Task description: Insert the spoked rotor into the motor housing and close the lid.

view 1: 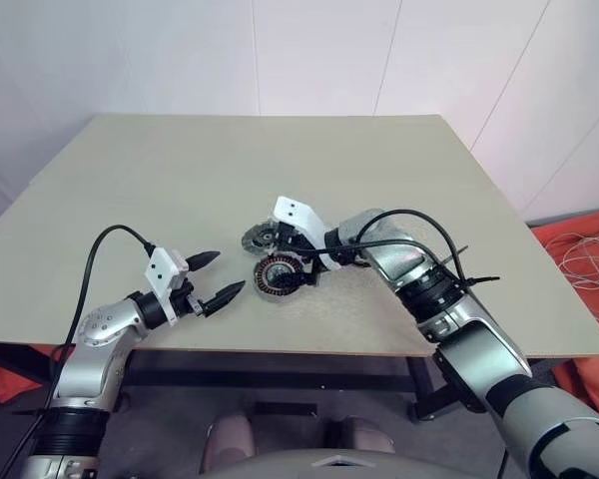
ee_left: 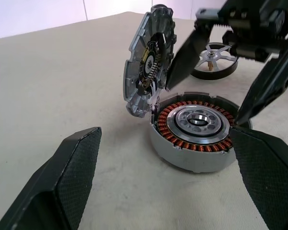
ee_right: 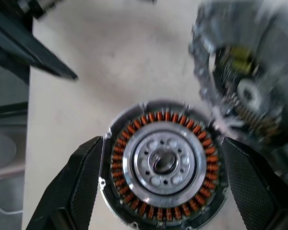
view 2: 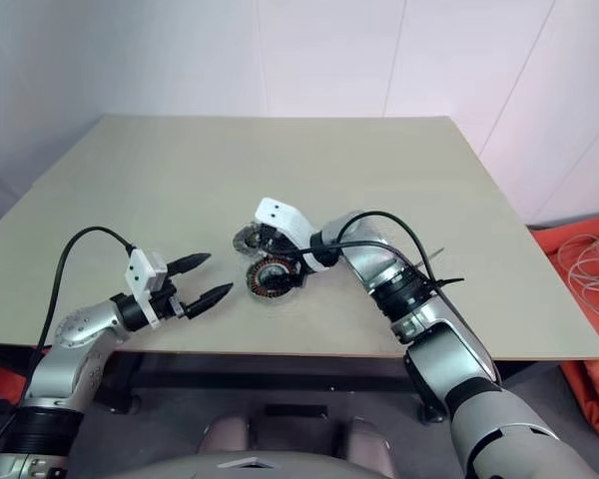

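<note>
The motor housing point(ee_left: 197, 129), a ring of copper windings around a silver centre, lies on the table point(view 1: 180, 180) with its top uncovered. The silver ribbed lid point(ee_left: 146, 62) stands tilted on edge against the housing's rim. To the right of the housing, the spoked rotor point(ee_left: 213, 60) lies flat on the table. My right gripper point(ee_right: 163, 141) hovers over the housing point(ee_right: 163, 163), open, one finger on each side and nothing held. My left gripper point(view 1: 212, 277) is open and empty, level above the table's front edge, pointing at the housing point(view 1: 278, 274) from a short way off.
The tan table reaches far back and to both sides, with its front edge just below the left gripper. Orange cloth with white cables point(view 1: 589, 259) lies on the floor at the right. My right arm's black cable point(view 1: 419, 225) loops over the forearm.
</note>
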